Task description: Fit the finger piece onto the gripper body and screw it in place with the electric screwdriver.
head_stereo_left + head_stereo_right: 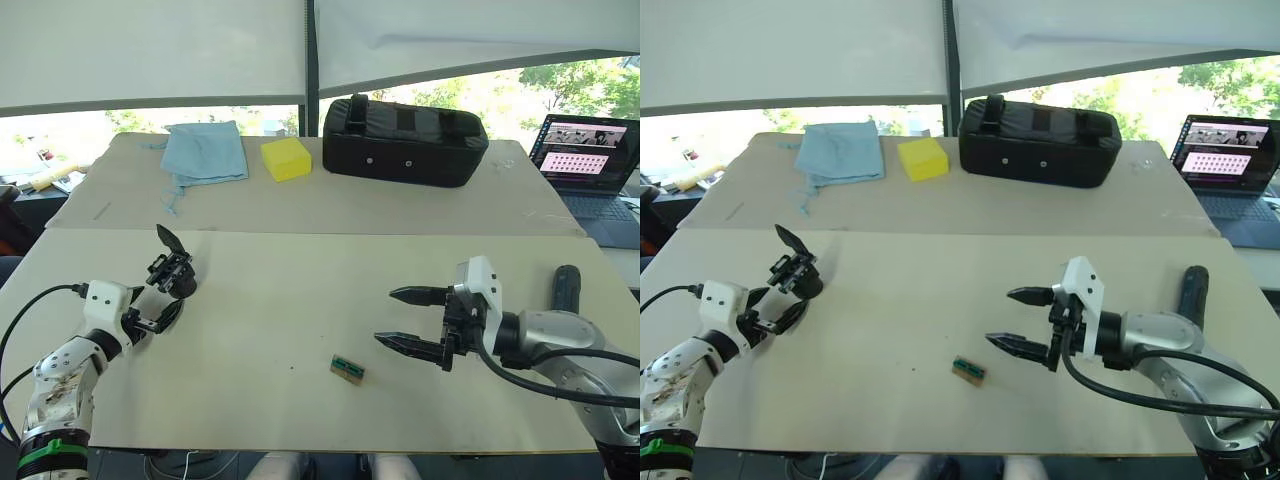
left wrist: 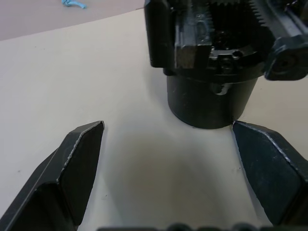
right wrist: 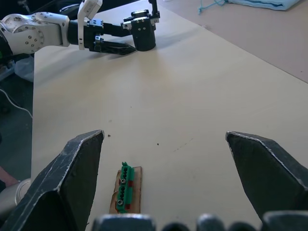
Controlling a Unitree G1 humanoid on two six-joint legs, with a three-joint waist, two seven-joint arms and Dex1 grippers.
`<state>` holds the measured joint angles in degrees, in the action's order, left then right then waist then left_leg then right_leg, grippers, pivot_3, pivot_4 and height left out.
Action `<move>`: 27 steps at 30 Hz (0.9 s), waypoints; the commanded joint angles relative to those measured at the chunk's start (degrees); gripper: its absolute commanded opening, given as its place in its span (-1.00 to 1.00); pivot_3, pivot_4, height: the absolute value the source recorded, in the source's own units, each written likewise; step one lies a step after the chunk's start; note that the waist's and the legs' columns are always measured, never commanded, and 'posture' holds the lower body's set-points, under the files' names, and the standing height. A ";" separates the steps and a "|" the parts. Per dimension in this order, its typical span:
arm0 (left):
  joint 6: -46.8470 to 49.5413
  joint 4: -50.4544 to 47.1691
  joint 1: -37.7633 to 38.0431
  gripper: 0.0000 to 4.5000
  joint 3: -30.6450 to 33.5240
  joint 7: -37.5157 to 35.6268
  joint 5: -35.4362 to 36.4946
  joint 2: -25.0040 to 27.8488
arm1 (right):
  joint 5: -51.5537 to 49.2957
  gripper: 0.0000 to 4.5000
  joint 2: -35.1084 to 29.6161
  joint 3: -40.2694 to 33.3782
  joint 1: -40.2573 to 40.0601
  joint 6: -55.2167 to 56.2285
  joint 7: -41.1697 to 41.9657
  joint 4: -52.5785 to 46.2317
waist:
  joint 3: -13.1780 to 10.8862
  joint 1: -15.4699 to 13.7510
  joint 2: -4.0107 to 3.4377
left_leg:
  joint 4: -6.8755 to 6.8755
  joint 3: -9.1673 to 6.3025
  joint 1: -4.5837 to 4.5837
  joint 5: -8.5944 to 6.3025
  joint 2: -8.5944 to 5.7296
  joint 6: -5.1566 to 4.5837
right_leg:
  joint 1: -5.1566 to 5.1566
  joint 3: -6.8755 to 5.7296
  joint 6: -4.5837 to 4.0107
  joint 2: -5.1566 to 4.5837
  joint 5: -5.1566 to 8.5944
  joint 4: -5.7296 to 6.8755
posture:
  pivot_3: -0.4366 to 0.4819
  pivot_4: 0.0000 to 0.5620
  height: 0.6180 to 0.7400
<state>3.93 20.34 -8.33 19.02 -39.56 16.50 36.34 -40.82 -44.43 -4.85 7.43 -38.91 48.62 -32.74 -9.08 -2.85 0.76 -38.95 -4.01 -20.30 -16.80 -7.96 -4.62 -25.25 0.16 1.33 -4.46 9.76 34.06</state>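
Table: smooth matt board. Gripper body: matt black plastic. Blue cloth: soft, creased. Yellow sponge: matt foam.

Gripper body stands on the near table at 9 o'clock, pointed finger up, left gripper fingers spread just beside its base. Right gripper at 4 o'clock, fingers apart, over the table. Small green-and-brown block at 6 o'clock. Far table: blue cloth at 11, yellow block, black case at 12, laptop at 2.
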 commanded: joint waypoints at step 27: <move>4.59 -15.71 -0.58 0.05 -5.99 3.00 2.10 -7.72 | 0.88 1.00 2.13 -1.04 -1.22 1.86 -1.24 -3.12 | 0.01 0.56 0.03 | 0.00 0.00 0.00 -0.02 -0.04 -0.04 | -0.04 0.00 0.00 0.01 -0.02 0.00 | -0.05 -0.47 1.00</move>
<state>7.19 12.79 -8.99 15.15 -36.69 16.67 29.78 -39.54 -42.42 -4.80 5.68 -38.88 47.31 -34.38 -9.07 -2.29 0.79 -38.95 -4.01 -20.32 -16.84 -8.00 -4.70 -25.29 0.17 1.33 -4.46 9.75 34.04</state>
